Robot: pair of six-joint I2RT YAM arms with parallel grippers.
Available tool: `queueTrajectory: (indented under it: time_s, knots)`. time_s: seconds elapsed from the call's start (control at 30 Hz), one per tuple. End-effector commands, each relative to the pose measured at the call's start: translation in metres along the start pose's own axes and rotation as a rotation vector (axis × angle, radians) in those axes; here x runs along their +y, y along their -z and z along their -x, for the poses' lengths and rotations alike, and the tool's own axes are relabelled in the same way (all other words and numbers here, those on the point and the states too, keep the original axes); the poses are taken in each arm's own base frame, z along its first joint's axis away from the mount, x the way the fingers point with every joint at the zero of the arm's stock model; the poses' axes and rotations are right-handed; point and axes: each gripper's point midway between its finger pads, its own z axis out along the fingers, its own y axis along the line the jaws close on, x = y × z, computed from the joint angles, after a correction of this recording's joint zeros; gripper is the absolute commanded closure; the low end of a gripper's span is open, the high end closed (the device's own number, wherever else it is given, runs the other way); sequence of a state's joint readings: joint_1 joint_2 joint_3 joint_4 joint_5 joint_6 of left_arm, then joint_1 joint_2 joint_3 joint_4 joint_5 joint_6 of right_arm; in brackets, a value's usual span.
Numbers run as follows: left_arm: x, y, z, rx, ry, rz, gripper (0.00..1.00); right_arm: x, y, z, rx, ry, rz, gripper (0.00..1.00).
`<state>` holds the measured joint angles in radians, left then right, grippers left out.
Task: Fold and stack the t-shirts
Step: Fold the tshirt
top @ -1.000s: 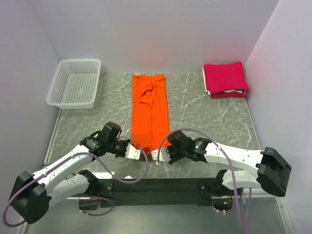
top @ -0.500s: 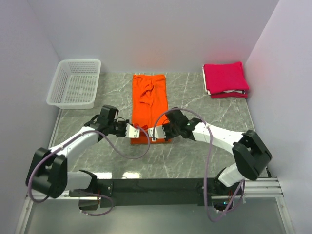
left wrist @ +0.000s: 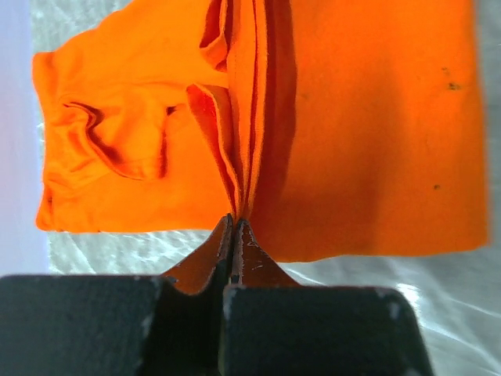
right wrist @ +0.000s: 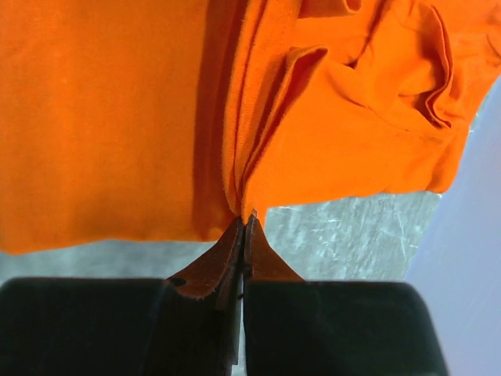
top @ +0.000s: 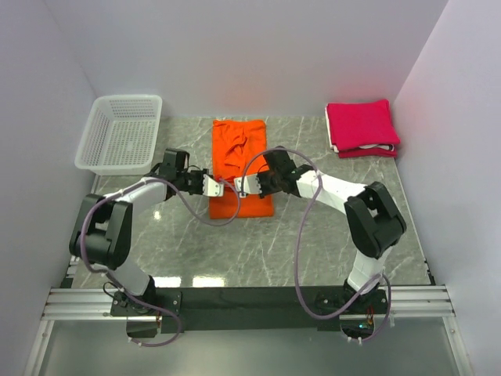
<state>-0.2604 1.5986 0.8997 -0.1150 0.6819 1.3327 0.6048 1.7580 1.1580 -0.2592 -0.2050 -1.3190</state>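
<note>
Orange t-shirt [top: 241, 153]: mid-worktop [top: 329, 235], its near hem, by the arm bases 1 second ago, now carried toward the collar, so the halving fold is under way. Left gripper [top: 216, 187] and right gripper [top: 239, 186]: jaws fully closed, each pinching that hem. Crimson-pink t-shirts [top: 362, 125]: folded, far right corner.

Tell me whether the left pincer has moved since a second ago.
Yes. The left pincer, shut on the bright orange cloth t-shirt, has moved up the top view, ending almost level with the white plastic mesh basket's near rim.
</note>
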Motion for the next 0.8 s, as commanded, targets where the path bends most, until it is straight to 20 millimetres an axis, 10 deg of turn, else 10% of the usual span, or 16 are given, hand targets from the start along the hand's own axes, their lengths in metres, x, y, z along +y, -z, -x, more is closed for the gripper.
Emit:
queueTrajectory:
  time_s: [0.0, 0.5, 0.67, 0.77]
  knots:
    - [0.038, -0.005, 0.005, -0.052, -0.093, 0.069, 0.99, -0.034, -0.007, -0.002, -0.013, 0.033, -0.063, 1.00]
    - [0.058, -0.032, -0.036, -0.019, -0.076, 0.067, 0.98, -0.075, -0.042, -0.029, 0.017, 0.036, -0.095, 1.00]
    - [0.083, -0.030, -0.045, 0.006, -0.043, 0.150, 0.77, -0.079, -0.042, -0.033, 0.041, -0.010, -0.124, 0.59]
    - [0.102, -0.021, -0.045, 0.003, 0.007, 0.195, 0.66, -0.090, -0.025, -0.035, 0.056, -0.035, -0.186, 0.52]
